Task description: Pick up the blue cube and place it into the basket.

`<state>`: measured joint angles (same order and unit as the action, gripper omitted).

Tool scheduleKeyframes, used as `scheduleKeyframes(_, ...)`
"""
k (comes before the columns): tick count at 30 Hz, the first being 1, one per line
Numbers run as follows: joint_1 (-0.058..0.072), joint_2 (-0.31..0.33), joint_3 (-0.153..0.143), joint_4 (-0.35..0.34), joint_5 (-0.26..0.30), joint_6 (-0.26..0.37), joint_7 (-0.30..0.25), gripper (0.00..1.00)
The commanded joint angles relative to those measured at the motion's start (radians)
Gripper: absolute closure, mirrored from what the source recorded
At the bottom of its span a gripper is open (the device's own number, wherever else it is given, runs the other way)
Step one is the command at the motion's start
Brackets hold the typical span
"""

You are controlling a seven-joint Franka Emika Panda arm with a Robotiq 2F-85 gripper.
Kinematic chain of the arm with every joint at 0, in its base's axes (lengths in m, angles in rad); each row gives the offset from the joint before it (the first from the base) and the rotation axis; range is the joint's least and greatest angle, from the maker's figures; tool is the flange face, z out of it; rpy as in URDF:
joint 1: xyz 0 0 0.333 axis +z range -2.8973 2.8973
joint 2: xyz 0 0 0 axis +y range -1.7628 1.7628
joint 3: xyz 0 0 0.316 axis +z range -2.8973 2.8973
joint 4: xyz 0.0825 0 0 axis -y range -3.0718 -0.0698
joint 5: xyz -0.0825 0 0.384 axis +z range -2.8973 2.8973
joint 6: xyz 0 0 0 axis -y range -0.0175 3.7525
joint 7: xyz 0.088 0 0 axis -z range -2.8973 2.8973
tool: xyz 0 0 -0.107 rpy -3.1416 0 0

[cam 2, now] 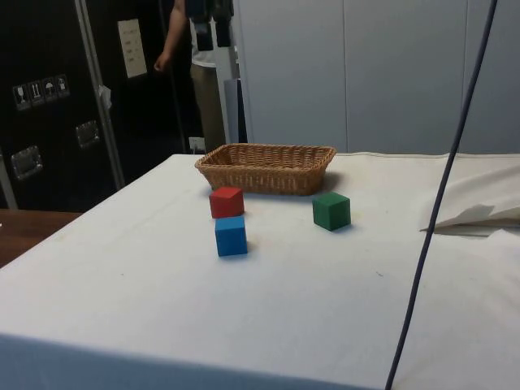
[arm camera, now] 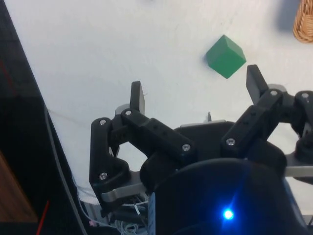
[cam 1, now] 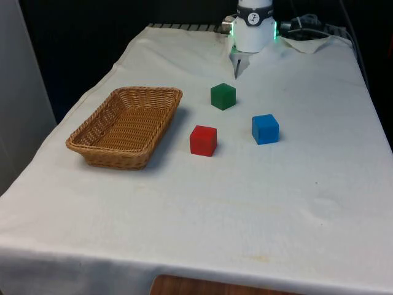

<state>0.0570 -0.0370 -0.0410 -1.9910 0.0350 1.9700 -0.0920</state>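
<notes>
Wide shot first: the desk (cam 1: 295,203) stretches out under its white cloth, and the cloth is rumpled into a fold at the far corner on the front view's right. Next biggest, the basket (cam 1: 126,126), a brown wicker tray sitting on the front view's left with nothing inside it. Behind the desk in the side view, a person (cam 2: 199,65) stands by the dark cabinets, one hand out to the side.

Now the arm: the gripper (cam 1: 236,69) hangs high above the desk, out of the front view. From the wrist camera the gripper (arm camera: 195,93) has its fingers (arm camera: 138,97) spread wide apart, holding nothing, with bare cloth between them.

On to the cubes, three in a loose triangle. The green cube (cam 1: 223,96) sits farthest back, and the wrist view catches that green cube (arm camera: 225,56) well below the fingertips, not touching them. The red cube (cam 1: 203,140) lies nearest the basket, just beside its long wall. And the blue cube (cam 1: 265,129) rests on the cloth to the front view's right of the red one, well apart from the gripper; in the side view the blue cube (cam 2: 231,236) stands just in front of the red cube.
</notes>
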Motion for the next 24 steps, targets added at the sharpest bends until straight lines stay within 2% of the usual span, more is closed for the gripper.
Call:
scheduleKeyframes(1, 0.002, -0.001, 0.004, -0.006, 0.001, 0.018, -0.006, 0.0)
scheduleKeyframes(22, 0.002, 0.015, 0.036, -0.016, 0.001, 0.041, -0.134, 0.0)
scheduleKeyframes(23, 0.0, 0.014, 0.034, -0.011, 0.0, 0.027, -0.126, 0.0)
scheduleKeyframes(24, 0.002, 0.015, 0.038, -0.017, 0.001, 0.042, -0.14, 0.0)
